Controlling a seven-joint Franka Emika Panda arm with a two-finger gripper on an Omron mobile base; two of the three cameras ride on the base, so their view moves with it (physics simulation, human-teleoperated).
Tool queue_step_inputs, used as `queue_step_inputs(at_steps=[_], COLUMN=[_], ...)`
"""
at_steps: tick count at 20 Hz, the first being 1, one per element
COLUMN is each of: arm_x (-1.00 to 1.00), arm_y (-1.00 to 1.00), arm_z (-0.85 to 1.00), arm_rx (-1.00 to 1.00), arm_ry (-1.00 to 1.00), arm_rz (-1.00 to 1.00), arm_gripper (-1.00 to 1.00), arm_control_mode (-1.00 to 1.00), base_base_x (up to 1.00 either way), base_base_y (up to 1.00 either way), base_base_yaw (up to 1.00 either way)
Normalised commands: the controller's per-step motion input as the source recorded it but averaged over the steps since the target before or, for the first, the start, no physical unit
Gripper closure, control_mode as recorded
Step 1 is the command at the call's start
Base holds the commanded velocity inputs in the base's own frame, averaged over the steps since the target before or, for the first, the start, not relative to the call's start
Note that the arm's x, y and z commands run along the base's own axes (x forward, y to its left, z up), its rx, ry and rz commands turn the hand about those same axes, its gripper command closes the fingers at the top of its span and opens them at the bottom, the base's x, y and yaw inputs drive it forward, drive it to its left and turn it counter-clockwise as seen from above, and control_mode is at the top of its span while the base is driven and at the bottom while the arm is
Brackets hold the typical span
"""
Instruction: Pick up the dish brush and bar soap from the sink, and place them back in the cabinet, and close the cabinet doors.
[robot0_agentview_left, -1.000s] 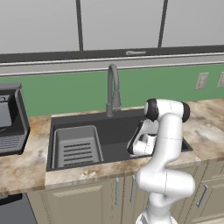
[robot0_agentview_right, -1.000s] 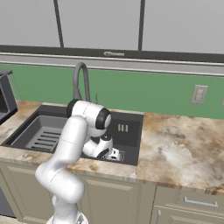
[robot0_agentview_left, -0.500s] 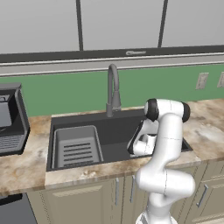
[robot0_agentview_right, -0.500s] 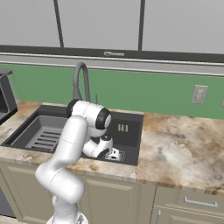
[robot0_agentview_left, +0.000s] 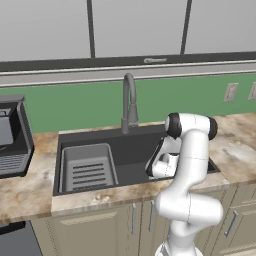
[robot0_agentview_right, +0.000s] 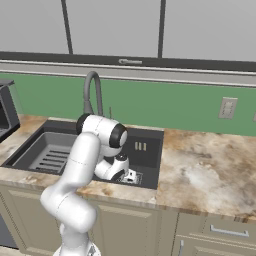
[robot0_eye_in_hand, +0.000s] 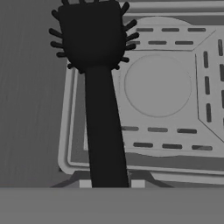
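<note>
Item — dish brush: you'll find it low in the right end of the sink, over the square drain grate. Gripper — jaws closed on its handle, apparently so you can lift it toward the cabinet.

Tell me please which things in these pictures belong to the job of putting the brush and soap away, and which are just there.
Belong to the job:
- dish brush, lying over the drain grate
- sink
- claw, down in the sink

Just there:
- faucet
- ribbed tray in the sink
- wall outlet
- grey wall cabinets
- black appliance on the counter
</note>
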Motion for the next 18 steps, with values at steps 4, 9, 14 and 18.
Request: queue_step_inputs(at_steps=[4,9,14,18], arm_x=[0.00,0.00,0.00,0.00], arm_y=[0.00,0.00,0.00,0.00], arm_z=[0.00,0.02,0.08,0.11], arm_rx=[0.00,0.00,0.00,0.00], arm_ry=[0.00,0.00,0.00,0.00], arm_rz=[0.00,0.00,0.00,0.00], arm_gripper=[1.00,1.00,1.00,1.00], arm_control_mode=[-1.00,-1.00,-1.00,-1.00], base_base_x=[0.00,0.00,0.00,0.00], base_base_y=[0.00,0.00,0.00,0.00], base_base_yaw=[0.00,0.00,0.00,0.00])
